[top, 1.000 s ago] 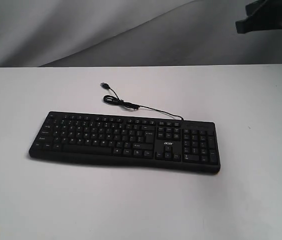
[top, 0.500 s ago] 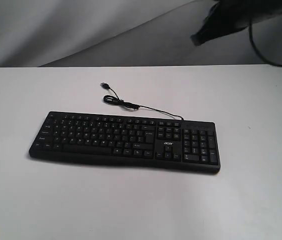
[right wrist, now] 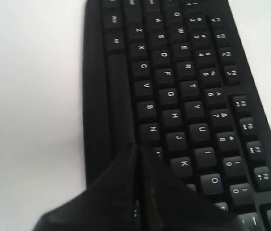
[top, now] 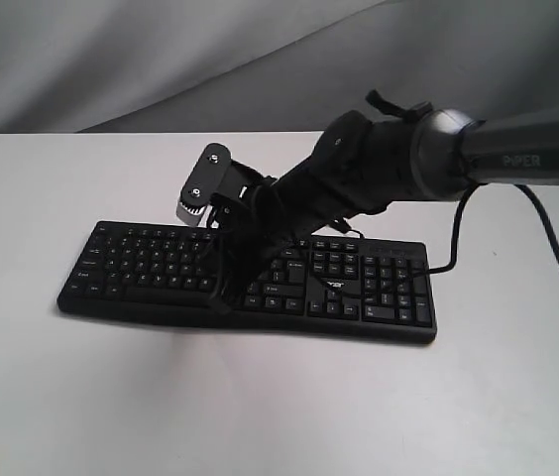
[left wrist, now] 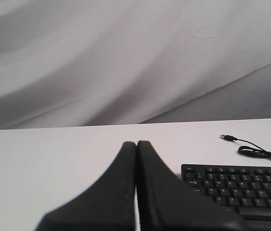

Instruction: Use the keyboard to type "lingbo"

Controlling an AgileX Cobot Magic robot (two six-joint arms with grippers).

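The black keyboard lies across the white table, its acer logo partly covered by my right arm. That arm reaches in from the right, and my right gripper points down at the lower letter rows. In the right wrist view the right gripper is shut with nothing in it. Its tips are at the keyboard beside the N key, by the space bar's edge; whether they touch a key is unclear. My left gripper is shut and empty, off the Esc end of the keyboard.
The keyboard's thin USB cable curls on the table behind it; the right arm hides it in the exterior view. The arm's own black cable hangs at the right. A grey cloth backdrop rises behind the table.
My right arm has swung in from the upper right corner and down over the keyboard, now covering its middle and the USB cable. The keyboard has not moved.
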